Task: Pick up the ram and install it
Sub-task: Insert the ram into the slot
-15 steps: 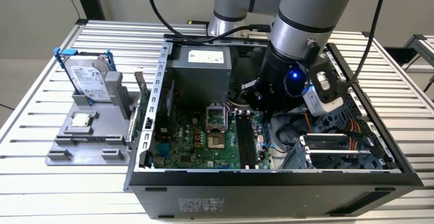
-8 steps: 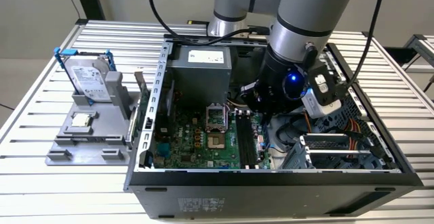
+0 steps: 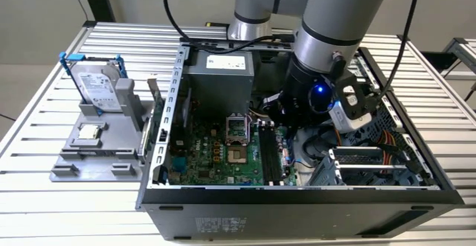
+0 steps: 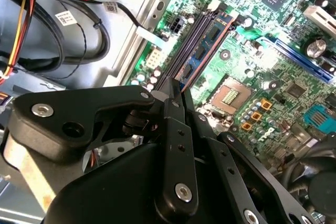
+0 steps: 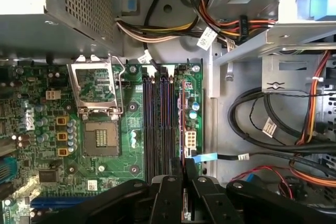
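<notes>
The ram (image 5: 182, 121) is a thin stick seen edge-on, held in the air above the black memory slots (image 5: 156, 124) on the green motherboard. In the second wrist view the ram (image 4: 206, 45) shows small dark chips and a copper-coloured edge. My gripper (image 5: 184, 170) is shut on the ram's middle, its black fingers (image 4: 169, 111) pressed together around it. The stick is not yet seated in the slot. In the exterior view the arm's wrist (image 3: 316, 98) reaches down into the open computer case, above the slots (image 3: 268, 157).
The open CPU socket (image 5: 100, 114) lies beside the slots, with the power supply (image 3: 219, 84) beyond it. Cable bundles (image 5: 273, 129) and drive bays (image 3: 372, 162) crowd the other side. Outside the case, a grey fixture (image 3: 97, 157) holds a hard drive (image 3: 97, 84) and a CPU chip (image 3: 89, 131).
</notes>
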Tool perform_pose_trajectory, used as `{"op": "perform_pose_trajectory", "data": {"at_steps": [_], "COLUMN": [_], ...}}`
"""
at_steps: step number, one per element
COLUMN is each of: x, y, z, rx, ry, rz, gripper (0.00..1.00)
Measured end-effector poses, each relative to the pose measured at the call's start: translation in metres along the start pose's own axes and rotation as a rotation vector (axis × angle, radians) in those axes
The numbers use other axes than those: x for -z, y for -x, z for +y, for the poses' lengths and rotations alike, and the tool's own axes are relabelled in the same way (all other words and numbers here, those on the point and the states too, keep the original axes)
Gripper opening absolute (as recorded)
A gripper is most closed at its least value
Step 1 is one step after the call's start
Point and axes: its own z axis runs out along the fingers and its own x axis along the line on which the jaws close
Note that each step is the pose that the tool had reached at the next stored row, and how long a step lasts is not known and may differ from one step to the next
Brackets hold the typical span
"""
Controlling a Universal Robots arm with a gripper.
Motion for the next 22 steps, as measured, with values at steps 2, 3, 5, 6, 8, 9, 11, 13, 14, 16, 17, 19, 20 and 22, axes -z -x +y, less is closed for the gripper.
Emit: {"op": "perform_pose_trajectory", "data": {"at_steps": [2, 3, 5, 6, 8, 9, 11, 13, 14, 16, 17, 19, 20, 22], "x": [-0.0015, -0.0023, -0.0038, -0.0047, -0.0066, -0.0075, -0.0098, -0.0120, -0.0129, -0.0145, -0.0153, -0.0169, -0.0177, -0.0198], "y": [-0.0003, -0.0006, -0.0007, -0.0008, -0.0010, -0.0011, -0.0012, -0.0016, -0.0019, -0.0024, -0.0027, -0.0035, -0.0039, -0.0045], "z": [0.0000, 0.0000, 0.0000, 0.0000, 0.0000, 0.0001, 0.0002, 0.0003, 0.0004, 0.0005, 0.0006, 0.0009, 0.0010, 0.0015], "rx": [0.000, 0.000, 0.000, 0.000, 0.000, 0.000, 0.000, 0.000, 0.000, 0.000, 0.000, 0.000, 0.000, 0.000], "ry": [-0.0001, -0.0007, -0.0027, -0.0036, -0.0055, -0.0068, -0.0099, -0.0128, -0.0140, -0.0155, -0.0163, -0.0180, -0.0189, -0.0209], "rz": [-0.0003, -0.0003, -0.0004, -0.0004, -0.0005, -0.0005, -0.0007, -0.0008, -0.0009, -0.0009, -0.0009, -0.0010, -0.0010, -0.0011], "gripper": [0.00, 0.00, 0.00, 0.00, 0.00, 0.00, 0.00, 0.00, 0.00, 0.00, 0.00, 0.00, 0.00, 0.00]}}
